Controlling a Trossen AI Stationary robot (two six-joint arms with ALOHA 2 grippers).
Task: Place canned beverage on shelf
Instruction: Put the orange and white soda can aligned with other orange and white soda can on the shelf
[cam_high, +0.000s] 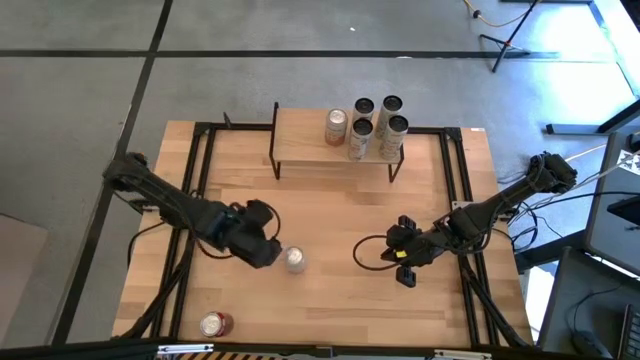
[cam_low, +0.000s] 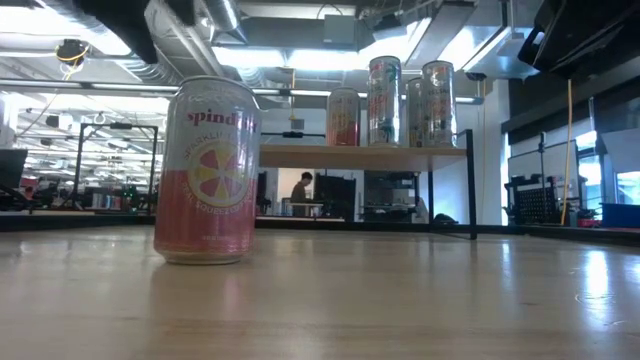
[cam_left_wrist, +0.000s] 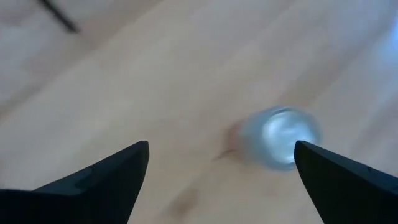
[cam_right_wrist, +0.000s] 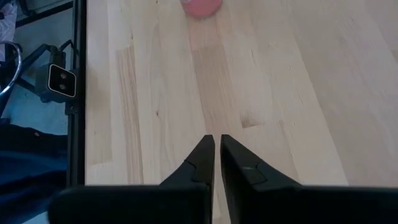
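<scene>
A pale wooden table (cam_high: 330, 300) with visible plank grain carries a low shelf (cam_high: 300, 135) near its far edge: a light wood board on thin black metal legs. Five cylindrical metal cans (cam_high: 366, 127) stand upright on the shelf's right half, clustered close together, the leftmost with a silvery lid, the others with dark tops.

A sixth can (cam_high: 295, 260) stands upright on the bare table, a little left of centre and well short of the shelf. In the left wrist view its shiny circular top (cam_left_wrist: 281, 137) lies between the two dark tapered fingers (cam_left_wrist: 106, 177). The left gripper (cam_high: 268, 254) hangs just beside this can with its jaws spread wide, the arm reaching in from the left edge, elbow bent.

Another can (cam_high: 215, 324), pink and white with a smooth printed wall, stands near the front left corner.

The right gripper (cam_high: 403, 262) is right of centre above bare wood, its fingers pressed almost together, the arm angled in from the right edge.
</scene>
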